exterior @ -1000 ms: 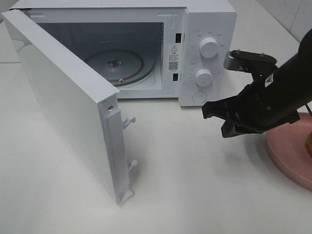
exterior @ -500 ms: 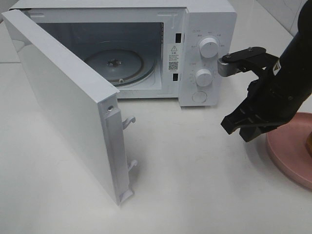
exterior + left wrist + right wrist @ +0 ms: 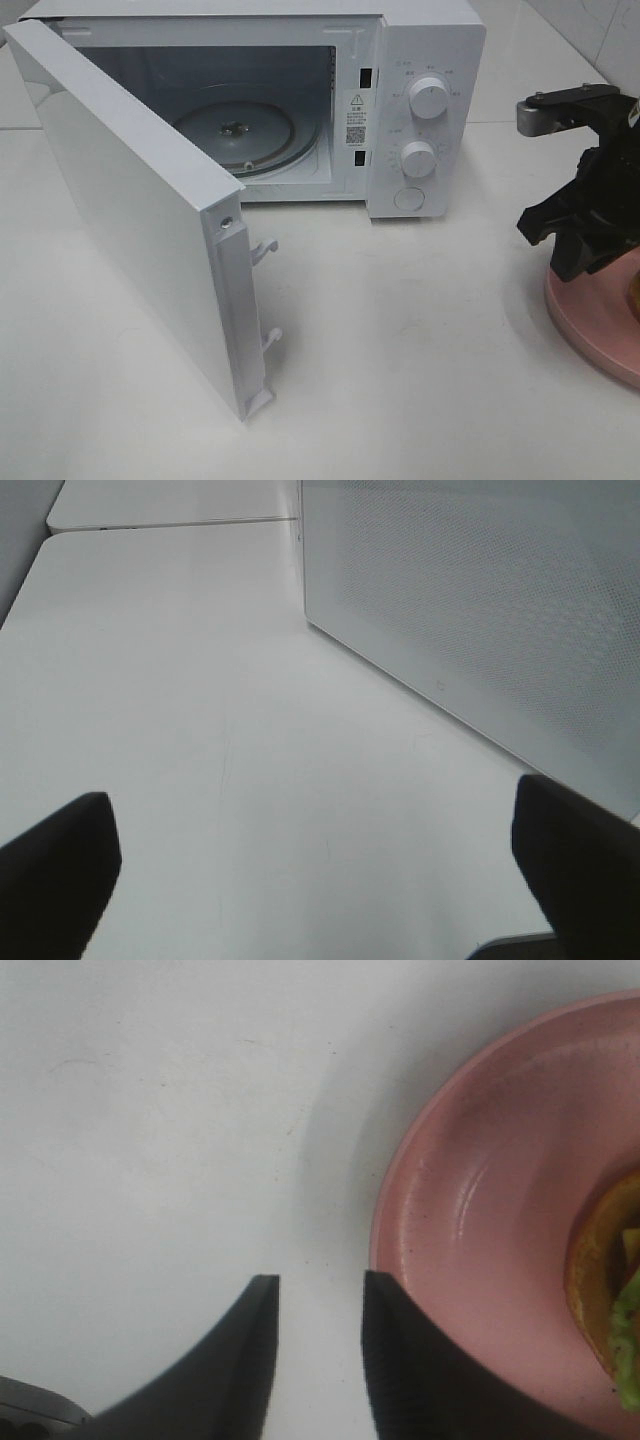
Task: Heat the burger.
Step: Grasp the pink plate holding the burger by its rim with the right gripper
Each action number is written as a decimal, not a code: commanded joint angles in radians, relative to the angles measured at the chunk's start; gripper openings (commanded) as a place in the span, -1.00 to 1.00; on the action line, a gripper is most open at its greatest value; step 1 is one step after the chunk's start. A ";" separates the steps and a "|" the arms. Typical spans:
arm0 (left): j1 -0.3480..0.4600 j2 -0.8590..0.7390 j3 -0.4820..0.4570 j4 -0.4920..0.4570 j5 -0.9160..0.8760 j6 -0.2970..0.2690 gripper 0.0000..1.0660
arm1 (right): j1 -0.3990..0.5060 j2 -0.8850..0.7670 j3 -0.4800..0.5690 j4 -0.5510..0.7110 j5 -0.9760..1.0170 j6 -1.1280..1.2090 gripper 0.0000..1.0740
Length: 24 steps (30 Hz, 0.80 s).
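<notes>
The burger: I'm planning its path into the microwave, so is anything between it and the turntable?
Nothing visible does. The door stands swung wide, the turntable is bare, and the burger sits on the pink plate beside the oven, with the right pincer at the plate's rim.

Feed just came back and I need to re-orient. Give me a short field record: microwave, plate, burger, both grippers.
microwave: door wide open, turntable bare
pink plate: on the table, right of the microwave
burger: on the pink plate, not yet in the microwave
right gripper: over the plate's microwave-side rim, jaws slightly apart, empty
left gripper: near the microwave, jaws wide apart, empty
</notes>
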 commanded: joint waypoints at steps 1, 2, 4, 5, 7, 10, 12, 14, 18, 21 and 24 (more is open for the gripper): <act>-0.005 -0.012 -0.001 -0.009 -0.010 -0.002 0.87 | -0.033 -0.004 -0.006 -0.031 0.004 -0.013 0.16; -0.005 -0.012 -0.001 -0.009 -0.010 -0.002 0.87 | -0.033 -0.004 -0.006 -0.031 0.004 -0.013 0.16; -0.005 -0.012 -0.001 -0.009 -0.010 -0.002 0.87 | -0.047 -0.004 -0.006 -0.044 0.006 -0.013 0.67; -0.005 -0.012 -0.001 -0.009 -0.010 -0.002 0.87 | -0.047 -0.004 -0.006 -0.044 0.006 -0.013 0.67; -0.005 -0.012 -0.001 -0.009 -0.010 -0.002 0.87 | -0.048 -0.001 -0.006 -0.050 0.009 -0.008 0.87; -0.005 -0.012 -0.001 -0.009 -0.010 -0.002 0.87 | -0.048 0.010 -0.004 -0.061 0.009 0.012 0.90; -0.005 -0.012 -0.001 -0.009 -0.010 -0.002 0.87 | -0.048 0.031 -0.002 -0.063 0.007 0.046 0.89; -0.005 -0.012 -0.001 -0.009 -0.010 -0.002 0.87 | -0.048 0.040 -0.002 -0.062 0.005 0.052 0.88; -0.005 -0.012 -0.001 -0.009 -0.010 -0.002 0.87 | -0.048 0.094 -0.002 -0.061 -0.018 0.096 0.84; -0.005 -0.012 -0.001 -0.009 -0.010 -0.002 0.87 | -0.048 0.118 -0.002 -0.060 -0.049 0.096 0.81; -0.005 -0.012 -0.001 -0.009 -0.010 -0.002 0.87 | -0.048 0.139 -0.002 -0.061 -0.082 0.110 0.80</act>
